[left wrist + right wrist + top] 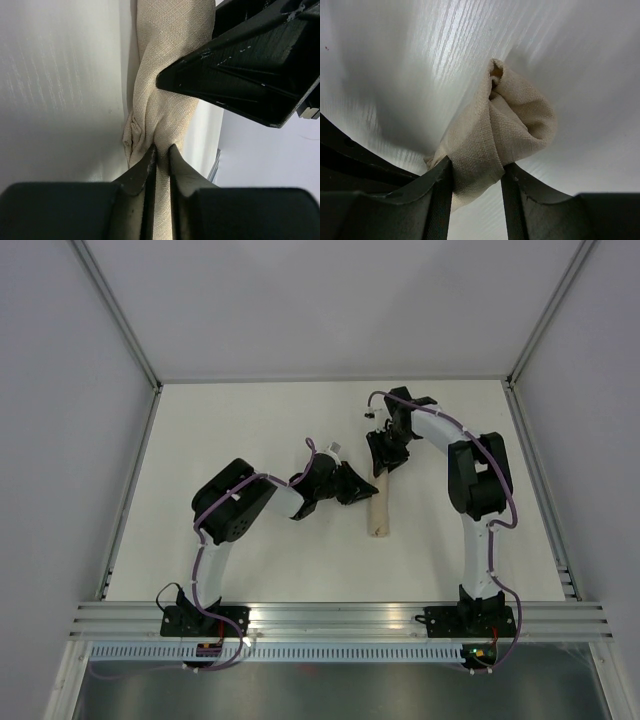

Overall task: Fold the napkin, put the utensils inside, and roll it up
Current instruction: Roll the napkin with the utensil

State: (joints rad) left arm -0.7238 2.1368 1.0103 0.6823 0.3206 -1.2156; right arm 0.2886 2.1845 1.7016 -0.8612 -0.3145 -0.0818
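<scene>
The tan napkin (378,510) lies rolled into a narrow tube, running from near to far in the middle of the white table. My left gripper (358,487) reaches in from the left at the roll's middle. In the left wrist view its jaws (161,149) stand narrow, with a fold of the napkin (170,60) pinched between them. My right gripper (385,462) sits over the roll's far end. In the right wrist view its fingers (476,167) press either side of the bunched napkin end (510,120). The utensils are hidden.
The white table (250,430) is boxed in by grey walls at the back and sides. Aluminium rails (340,618) carrying both arm bases run along the near edge. The right gripper's black body (250,65) hangs close over the roll in the left wrist view.
</scene>
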